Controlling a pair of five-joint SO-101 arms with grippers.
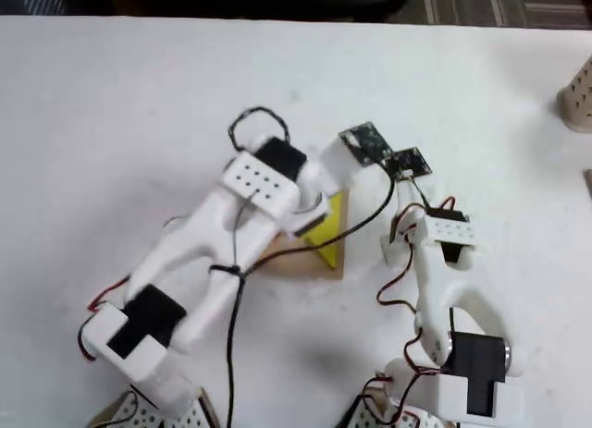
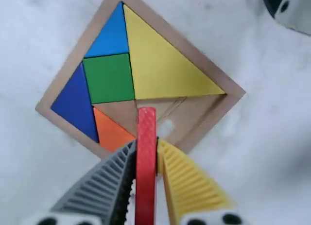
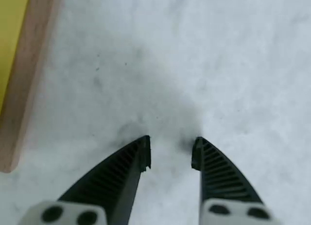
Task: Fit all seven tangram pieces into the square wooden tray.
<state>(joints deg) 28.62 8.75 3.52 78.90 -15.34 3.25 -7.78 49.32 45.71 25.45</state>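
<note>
The square wooden tray (image 2: 219,108) holds a large yellow triangle (image 2: 163,64), a light blue triangle (image 2: 112,36), a green square (image 2: 108,79), a dark blue piece (image 2: 75,101) and an orange triangle (image 2: 111,132). My left gripper (image 2: 146,154) is shut on a red piece (image 2: 146,152), held on edge above the tray's bare corner (image 2: 175,115). In the high view the left arm (image 1: 231,225) covers most of the tray (image 1: 319,257). My right gripper (image 3: 170,152) hangs open and holds nothing over bare table beside the tray's edge (image 3: 24,89).
The white table (image 1: 120,123) spreads around the tray. The right arm (image 1: 444,262) stands close to the tray's right side. A beige object (image 1: 578,100) sits at the far right edge. Cables (image 1: 231,308) trail from both arms.
</note>
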